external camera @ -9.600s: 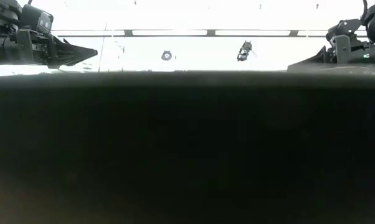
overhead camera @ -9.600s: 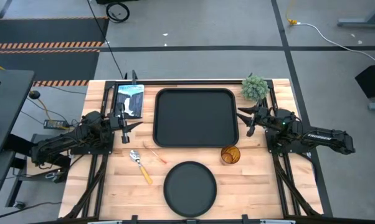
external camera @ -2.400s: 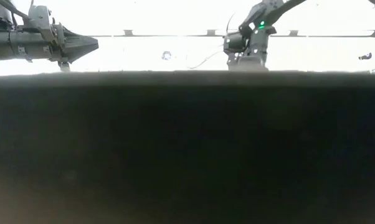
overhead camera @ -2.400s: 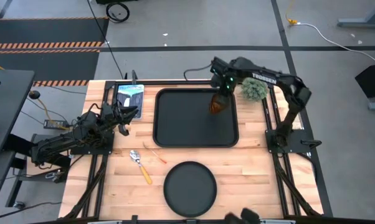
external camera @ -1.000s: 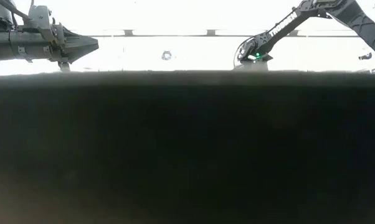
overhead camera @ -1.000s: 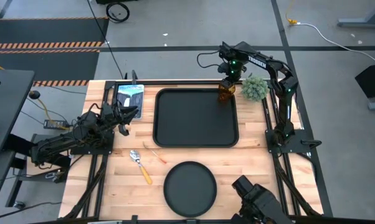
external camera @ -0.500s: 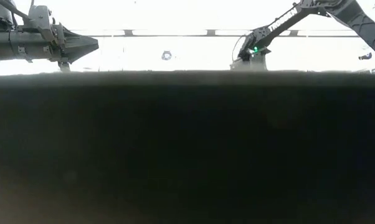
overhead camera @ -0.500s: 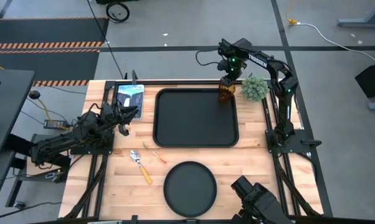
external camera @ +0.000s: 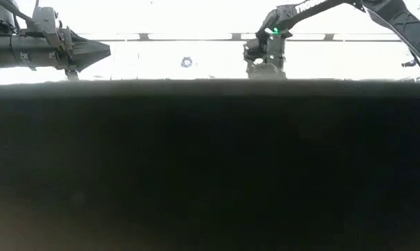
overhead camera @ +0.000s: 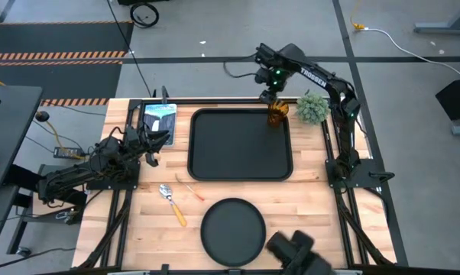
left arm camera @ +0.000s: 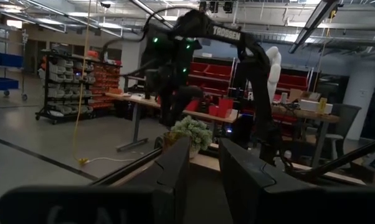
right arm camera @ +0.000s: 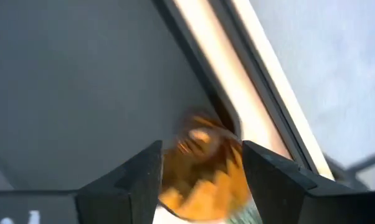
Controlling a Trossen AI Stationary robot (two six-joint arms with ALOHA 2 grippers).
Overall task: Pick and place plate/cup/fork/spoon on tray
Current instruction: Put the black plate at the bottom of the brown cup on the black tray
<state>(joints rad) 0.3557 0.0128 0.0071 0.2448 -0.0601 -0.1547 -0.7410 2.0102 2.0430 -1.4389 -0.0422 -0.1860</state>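
Observation:
The amber cup [overhead camera: 276, 113] stands in the far right corner of the black tray [overhead camera: 215, 145]. My right gripper [overhead camera: 272, 98] hangs just above it, open. In the right wrist view its fingers frame the blurred cup [right arm camera: 203, 168]. The round black plate [overhead camera: 232, 231] lies on the table near the front edge. The spoon [overhead camera: 171, 202] and the thin fork [overhead camera: 193, 189] lie left of the plate. My left gripper [overhead camera: 160, 145] waits at the table's left, slightly open and empty. My right gripper points down over the cup, with one finger [right arm camera: 134, 177] on either side of the cup's rim [right arm camera: 200, 134]. The picture is blurred, and I cannot tell whether the fingers touch it. The cup stands upright on the tray.
A green fuzzy plant ball [overhead camera: 312, 108] sits right beside the cup, off the tray's far right corner. A flat blue and white item [overhead camera: 160, 122] lies left of the tray. A dark object [overhead camera: 295, 252] shows at the table's near edge, right of the plate.
My right gripper has shifted a little toward the table's left, its wrist turning. The cup has moved from the table to the tray's far right corner. The dark object at the near edge has drifted left.

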